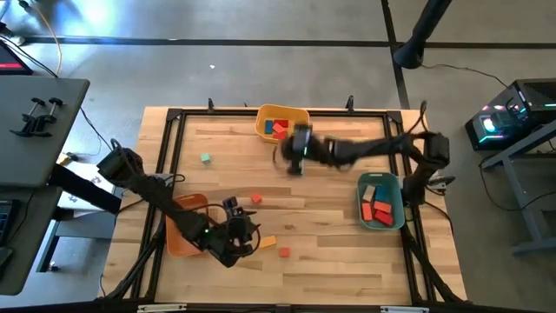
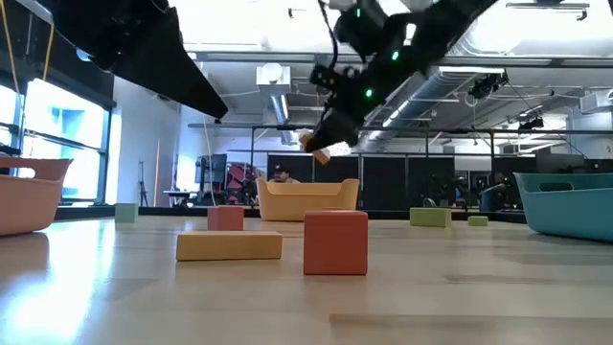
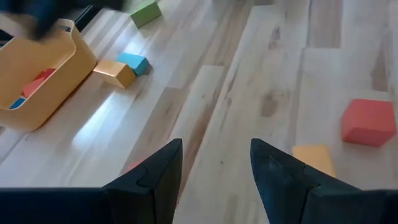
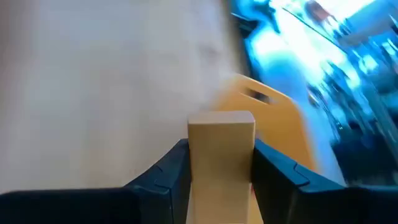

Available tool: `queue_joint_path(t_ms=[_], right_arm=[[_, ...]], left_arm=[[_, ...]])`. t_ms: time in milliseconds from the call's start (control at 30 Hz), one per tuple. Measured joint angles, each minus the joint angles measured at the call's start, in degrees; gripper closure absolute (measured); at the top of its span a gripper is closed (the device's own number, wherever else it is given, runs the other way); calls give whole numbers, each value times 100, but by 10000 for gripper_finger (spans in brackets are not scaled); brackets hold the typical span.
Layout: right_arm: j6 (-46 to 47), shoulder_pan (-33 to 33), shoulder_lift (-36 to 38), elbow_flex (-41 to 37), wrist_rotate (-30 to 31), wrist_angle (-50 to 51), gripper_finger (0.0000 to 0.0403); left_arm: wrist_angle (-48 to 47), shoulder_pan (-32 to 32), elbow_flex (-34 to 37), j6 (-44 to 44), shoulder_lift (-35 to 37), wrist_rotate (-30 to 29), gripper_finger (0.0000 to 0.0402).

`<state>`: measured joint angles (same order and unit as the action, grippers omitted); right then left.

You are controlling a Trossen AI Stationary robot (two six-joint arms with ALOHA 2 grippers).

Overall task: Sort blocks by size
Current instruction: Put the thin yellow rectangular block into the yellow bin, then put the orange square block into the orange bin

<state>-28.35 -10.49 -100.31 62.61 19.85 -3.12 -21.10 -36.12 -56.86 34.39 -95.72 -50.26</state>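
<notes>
Overhead, the right gripper (image 4: 219,167) hangs in the air with its two dark fingers closed on a tan rectangular wooden block (image 4: 221,155), which stands upright between them; the yellow plastic bin (image 1: 282,123) lies just beyond it, holding red and blue blocks. Well above the table, the left gripper (image 3: 214,163) has its fingers parted with nothing between them. Ahead of it and off to one side sit a red wooden cube (image 3: 368,121) and a flat orange wooden block (image 3: 314,157) just beside that finger; farther ahead an orange rectangular block (image 3: 115,72) touches a small blue block (image 3: 134,62), with a green block (image 3: 145,12) beyond. An orange plastic bin (image 1: 178,237) lies close behind this gripper, and a teal plastic bin (image 1: 387,202) with red blocks sits well apart, under the right arm
</notes>
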Motion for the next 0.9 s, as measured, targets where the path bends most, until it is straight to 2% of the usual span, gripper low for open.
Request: queue_joint_path(t_ms=[67,200,333,400,500,600,767,900], right_arm=[[151,-570,-20,0,-355,-216,274],[804,-1503,-225,0,-1669,-533,274],[1184,-1957,-444,0,-1928,-790,272],[1255,-2067,-507,0,-1925,-828,247],[1889,-2134,-525,0,-1913,-834,187],[2834,-2141,-417,-2,-1706,-775,153],[3213,-1932,71,-42,-1707,-636,143],[2778,-1049,473,-308,-1849,-615,141]], left_arm=[[0,-57,0,9,0,0,225],[0,-122,0,9,0,0,225],[0,-120,0,10,-2,-2,225],[4,-118,0,9,-2,-2,225],[0,-120,0,7,-2,-4,225],[-4,-118,0,7,-2,-4,225],[0,-118,0,7,-4,-15,225],[9,-118,0,57,-7,-320,225]])
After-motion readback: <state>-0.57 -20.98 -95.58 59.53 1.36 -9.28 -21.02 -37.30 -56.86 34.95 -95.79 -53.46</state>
